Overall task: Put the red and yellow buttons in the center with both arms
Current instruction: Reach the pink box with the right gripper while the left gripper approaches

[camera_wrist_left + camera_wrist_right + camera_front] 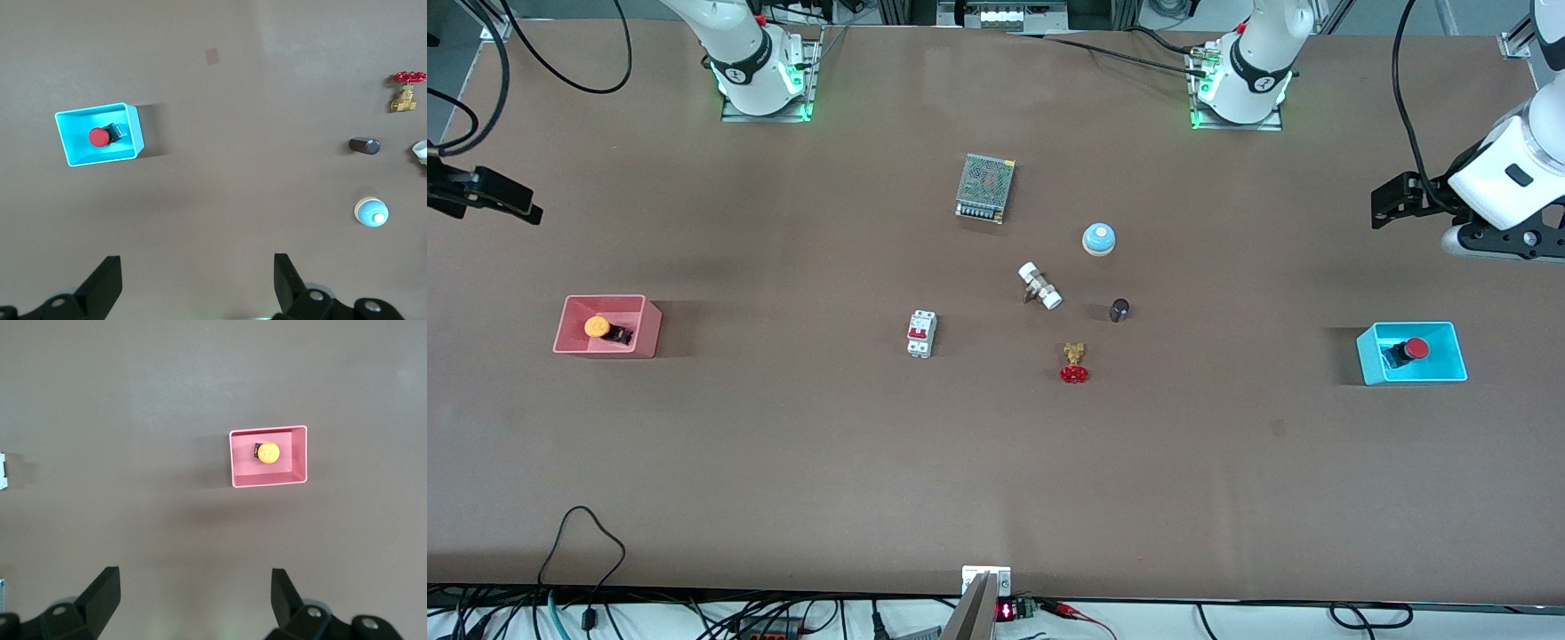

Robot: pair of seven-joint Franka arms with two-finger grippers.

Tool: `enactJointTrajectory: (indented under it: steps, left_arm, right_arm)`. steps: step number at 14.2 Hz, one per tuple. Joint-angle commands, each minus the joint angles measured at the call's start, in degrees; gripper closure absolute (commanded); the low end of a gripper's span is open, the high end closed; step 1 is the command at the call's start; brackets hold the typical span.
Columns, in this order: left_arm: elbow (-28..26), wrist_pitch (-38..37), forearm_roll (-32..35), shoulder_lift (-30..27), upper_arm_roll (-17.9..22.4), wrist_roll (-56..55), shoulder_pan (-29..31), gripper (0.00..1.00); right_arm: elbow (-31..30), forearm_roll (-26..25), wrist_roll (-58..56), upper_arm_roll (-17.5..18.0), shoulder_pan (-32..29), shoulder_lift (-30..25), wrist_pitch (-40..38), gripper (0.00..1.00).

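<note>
Left gripper (197, 283): my fingers (107, 283) are spread wide with nothing between them, hanging in the air over bare table (783, 462) at the left arm's end.
Right gripper (193, 603): also wide open and empty, up in the air over bare table at the right arm's end; in the front view only its dark tip (494, 194) shows at the edge.
Red button (1408, 350): lying in the blue bin (1369, 364), red cap up on its black body, toward the left arm's end of the table; my left wrist view shows it too (100, 137).
Yellow button (602, 329): lying in the pink bin (569, 342) toward the right arm's end, orange-yellow cap over a black body; seen from my right wrist as well (268, 453).
Centre of the table: holds other things, well apart from both bins.
Power supply (985, 188): a metal mesh box, farthest from the front camera of the middle group.
Blue bell (1099, 239): beside the white fitting (1040, 285).
Dark cylinder (1120, 309): near the bell, nearer to the front camera than it.
Brass valve (1075, 363): red handwheel, nearest to the front camera of the group.
Circuit breaker (921, 334): white, with red markings, toward the right arm's end of the group.
</note>
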Motion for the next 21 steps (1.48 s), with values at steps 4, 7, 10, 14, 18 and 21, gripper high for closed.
enactJointTrajectory:
  steps: [4,7,10,14,18,21]
  left_arm:
    - [0.44,2.34,-0.75,1.02,0.09,-0.38,0.26,0.0]
    - [3.51,3.49,-0.66,4.0,0.35,-0.29,0.44,0.0]
    - [3.78,4.98,-0.66,5.15,0.88,-0.29,0.61,0.0]
    - [3.69,7.79,-0.66,7.51,0.97,-0.2,3.15,0.0]
    - [3.69,8.67,2.57,12.0,1.15,0.58,9.47,0.0]
    - [3.43,13.24,8.56,17.0,1.23,1.03,12.29,0.0]
  right_arm:
    - [-5.31,-2.41,-0.88,0.03,-1.69,3.4,9.08,0.0]
    - [-6.02,-3.02,-1.49,0.03,-3.53,7.44,12.95,0.0]
    - [-6.2,-3.73,-4.74,0.03,-5.2,12.27,17.52,0.0]
    - [-9.53,-3.73,-8.16,0.03,-7.22,16.93,25.68,0.0]
    - [-10.68,-3.73,-11.34,0.03,-8.54,21.94,30.97,0.0]
    - [-10.51,-3.73,-11.25,0.03,-8.9,24.76,31.86,0.0]
